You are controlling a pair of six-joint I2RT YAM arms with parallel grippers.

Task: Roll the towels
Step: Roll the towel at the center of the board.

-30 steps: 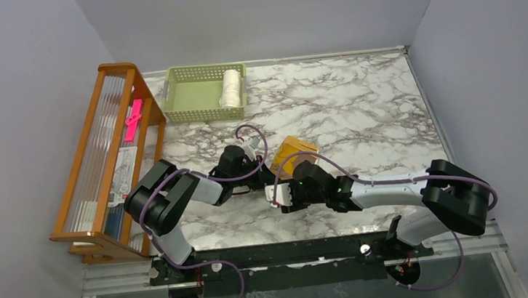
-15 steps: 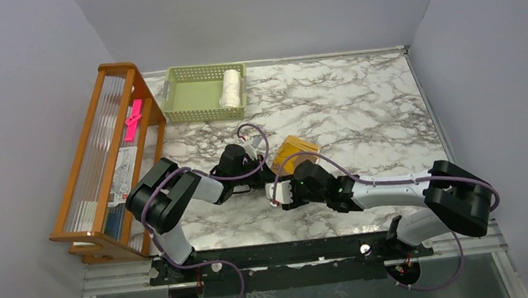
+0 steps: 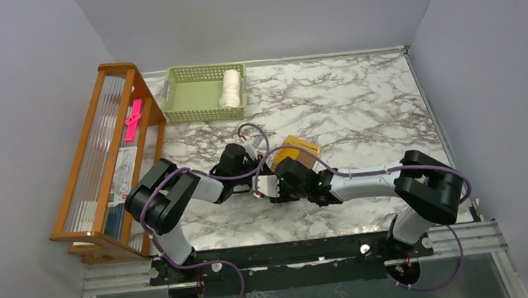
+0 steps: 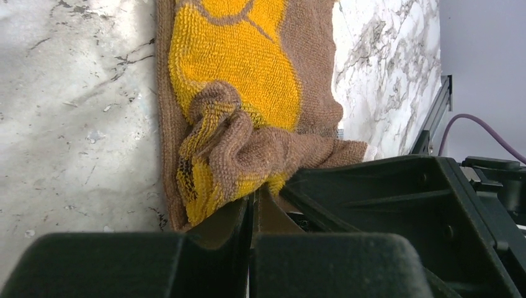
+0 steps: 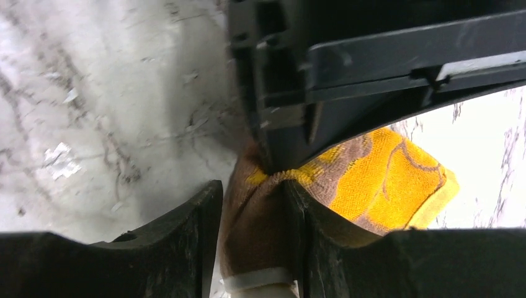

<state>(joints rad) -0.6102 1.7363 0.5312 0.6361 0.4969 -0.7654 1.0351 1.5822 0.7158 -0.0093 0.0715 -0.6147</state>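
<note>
Mustard towel (image 4: 248, 81): looped terry cloth, coarse, fuzzy, matt. The brown side has the same pile. The white edge band I get in the right wrist view looks smoother. Cream towel (image 3: 230, 88): soft matt cloth. Basket (image 3: 203, 114): pale green plastic, slotted walls, slight sheen. Bench (image 3: 359, 103): marble-look top, smooth, and I see glare off it. Rack (image 3: 80, 153): varnished wood with clear ribbed panels. Left gripper (image 4: 253, 202) and right gripper (image 5: 251, 236): jaws are smooth matt black plastic. Purple cable (image 4: 477, 124): smooth sleeve.
</note>
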